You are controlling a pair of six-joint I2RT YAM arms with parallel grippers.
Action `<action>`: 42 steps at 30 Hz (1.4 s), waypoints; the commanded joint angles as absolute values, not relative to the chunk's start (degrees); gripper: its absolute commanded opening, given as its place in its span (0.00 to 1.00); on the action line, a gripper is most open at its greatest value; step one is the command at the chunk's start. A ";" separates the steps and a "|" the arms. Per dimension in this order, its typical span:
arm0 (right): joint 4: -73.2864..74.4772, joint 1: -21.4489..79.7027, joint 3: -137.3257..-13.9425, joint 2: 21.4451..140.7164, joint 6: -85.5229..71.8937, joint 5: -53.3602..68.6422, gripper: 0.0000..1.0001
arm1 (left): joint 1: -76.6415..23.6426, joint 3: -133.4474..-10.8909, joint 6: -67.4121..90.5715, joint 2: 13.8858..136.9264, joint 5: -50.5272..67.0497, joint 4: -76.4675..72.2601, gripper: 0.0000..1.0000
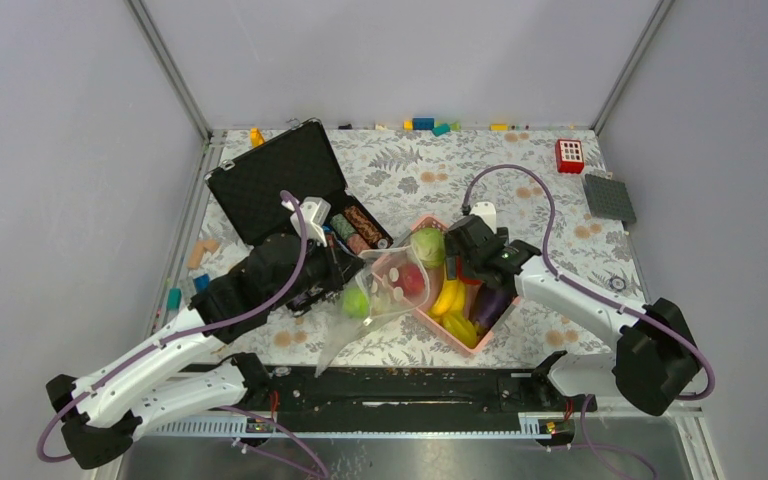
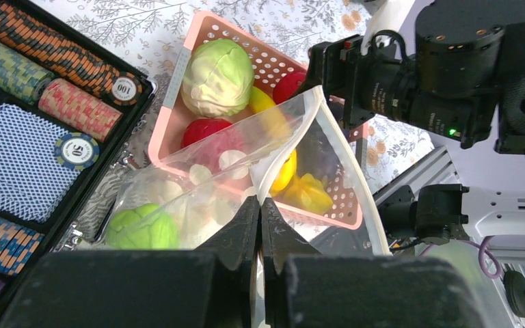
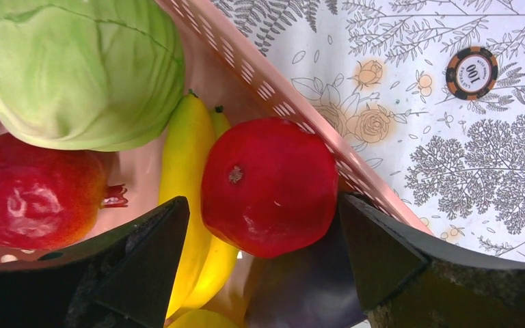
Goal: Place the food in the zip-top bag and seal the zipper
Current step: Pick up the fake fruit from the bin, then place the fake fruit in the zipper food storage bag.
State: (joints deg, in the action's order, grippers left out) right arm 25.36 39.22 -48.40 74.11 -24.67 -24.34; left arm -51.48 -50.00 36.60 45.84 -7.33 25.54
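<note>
Right wrist view: right gripper [image 3: 261, 205], jaws wide, straddled the red apple [image 3: 268, 181]; a centred squeeze would spare the bananas [image 3: 184, 157]. Left gripper [image 2: 260, 210] pinched the zip-top bag [image 2: 301, 137].

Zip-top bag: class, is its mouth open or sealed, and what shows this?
Open. The left wrist view shows the zip-top bag's zipper strips spread apart, not pressed together.

At the right gripper [image 3: 263, 219]: red apple [image 3: 268, 184], yellow bananas [image 3: 188, 171], pale green cabbage [image 3: 75, 68], pink basket [image 3: 260, 75], grey fern-printed table [image 3: 485, 157]. Beyond the left gripper [image 2: 260, 212]: clear bag [image 2: 205, 184], green lime [image 2: 140, 229], striped chips [image 2: 75, 109].
</note>
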 commanded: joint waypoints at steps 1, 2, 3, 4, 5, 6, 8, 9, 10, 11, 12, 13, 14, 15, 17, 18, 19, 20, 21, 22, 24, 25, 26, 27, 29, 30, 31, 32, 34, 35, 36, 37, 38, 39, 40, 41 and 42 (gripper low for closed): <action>25.23 38.88 -46.91 74.27 -26.01 -27.91 0.88 | -51.25 -49.14 34.95 44.85 -4.94 19.33 0.00; 25.23 38.92 -46.71 74.39 -25.98 -28.21 0.88 | -51.24 -49.13 34.91 44.83 -4.92 19.17 0.00; 25.24 38.89 -46.67 74.66 -26.00 -28.60 0.87 | -51.30 -49.18 34.74 44.82 -4.91 19.07 0.00; 25.18 38.92 -46.67 74.87 -26.08 -28.76 0.87 | -51.27 -49.16 34.79 44.82 -4.88 18.89 0.00; 25.18 38.87 -46.71 75.17 -26.18 -28.78 0.87 | -51.29 -49.07 34.77 44.78 -4.87 18.70 0.00; 24.88 38.89 -46.68 75.46 -26.15 -28.62 0.86 | -51.24 -48.93 34.75 44.74 -4.72 18.38 0.00; 23.39 38.90 -46.44 75.79 -25.90 -28.01 0.84 | -51.32 -48.63 34.78 44.80 -4.41 17.67 0.00; 21.96 38.90 -46.27 76.02 -25.59 -27.50 0.81 | -51.31 -48.61 34.75 44.80 -4.40 17.59 0.00; 21.41 38.93 -46.32 76.09 -25.22 -26.71 0.75 | -51.19 -48.56 34.72 44.82 -4.44 17.57 0.00; 21.18 38.87 -46.46 76.09 -24.85 -25.75 0.69 | -51.23 -48.52 34.63 44.77 -4.69 17.51 0.00; 21.26 38.85 -46.72 75.73 -24.65 -24.81 0.59 | -51.29 -48.45 34.69 44.62 -4.91 17.39 0.00; 21.20 38.85 -46.83 75.07 -24.50 -24.14 0.54 | -51.29 -48.27 34.64 44.40 -5.10 17.13 0.00; 21.36 38.89 -46.87 73.73 -24.18 -23.81 0.50 | -51.31 -48.07 34.66 44.23 -5.17 16.83 0.00; 21.68 38.89 -46.85 72.16 -23.84 -23.62 0.49 | -51.25 -47.89 34.67 44.14 -5.12 16.54 0.00; 22.55 38.92 -46.76 68.49 -22.97 -23.66 0.47 | -51.23 -47.54 34.53 43.97 -4.94 15.89 0.00; 23.01 38.88 -46.59 66.28 -22.35 -23.15 0.43 | -51.24 -47.35 34.47 44.03 -4.92 15.64 0.00; 23.08 38.86 -46.36 64.09 -21.51 -22.66 0.42 | -51.23 -47.29 34.38 44.10 -4.88 15.52 0.00; 23.03 38.93 -45.96 61.47 -20.81 -21.29 0.42 | -51.28 -47.35 34.21 44.31 -4.86 15.55 0.00; 22.87 38.89 -45.60 58.86 -19.86 -19.69 0.41 | -51.28 -47.37 34.13 44.45 -4.70 15.51 0.00; 22.34 38.89 -45.20 56.46 -19.02 -17.61 0.41 | -51.26 -47.49 34.01 44.69 -4.41 15.54 0.00; 20.61 38.89 -44.43 51.73 -16.43 -10.26 0.41 | -51.27 -47.55 33.82 44.92 -4.14 15.51 0.00; 19.19 38.86 -44.00 49.40 -15.40 -5.50 0.41 | -51.32 -47.47 33.76 45.11 -4.04 15.43 0.00; 17.46 38.87 -43.52 47.25 -14.55 0.15 0.41 | -51.26 -47.46 33.67 45.20 -3.96 15.33 0.00; 15.11 38.93 -43.02 45.69 -13.94 6.06 0.41 | -51.32 -47.46 33.66 45.26 -3.82 15.11 0.00; 10.22 38.86 -42.43 43.65 -14.17 16.92 0.41 | -51.27 -47.53 33.42 45.40 -3.30 14.62 0.00; 8.08 38.86 -42.43 43.30 -14.76 22.18 0.41 | -51.19 -47.61 33.28 45.48 -3.05 14.50 0.00; 5.95 38.92 -42.55 43.26 -15.62 26.69 0.41 | -51.23 -47.71 33.12 45.44 -2.88 14.58 0.00; 3.61 38.88 -42.62 43.35 -16.56 30.29 0.41 | -51.24 -47.66 33.06 45.44 -2.78 14.55 0.00; -2.58 38.93 -42.54 44.18 -18.76 36.30 0.42 | -51.18 -47.55 33.05 45.45 -2.71 14.50 0.00; -4.76 38.93 -42.51 44.82 -20.29 38.56 0.42 | -51.30 -47.55 33.04 45.36 -2.72 14.47 0.00; -6.46 39.08 -42.50 45.58 -21.97 40.15 0.42 | -51.24 -47.50 33.03 45.31 -2.65 14.45 0.00; -8.12 39.12 -42.53 46.36 -22.97 41.37 0.42 | -51.18 -47.47 33.05 45.35 -2.62 14.42 0.00; -9.45 39.31 -42.65 47.16 -23.66 42.49 0.43 | -51.27 -47.35 33.05 45.35 -2.58 14.24 0.00; -10.32 39.55 -42.82 47.85 -24.04 43.27 0.42 | -51.29 -47.23 33.05 45.35 -2.55 13.95 0.00; -10.97 40.01 -43.11 48.61 -24.29 43.64 0.43 | -51.28 -47.19 33.09 45.35 -2.55 13.64 0.00; -11.17 40.63 -43.34 49.10 -24.11 43.57 0.43 | -51.27 -47.12 33.13 45.43 -2.44 13.56 0.00; -10.75 41.43 -43.76 49.46 -23.62 43.04 0.44 | -51.24 -47.18 33.21 45.50 -2.32 13.47 0.00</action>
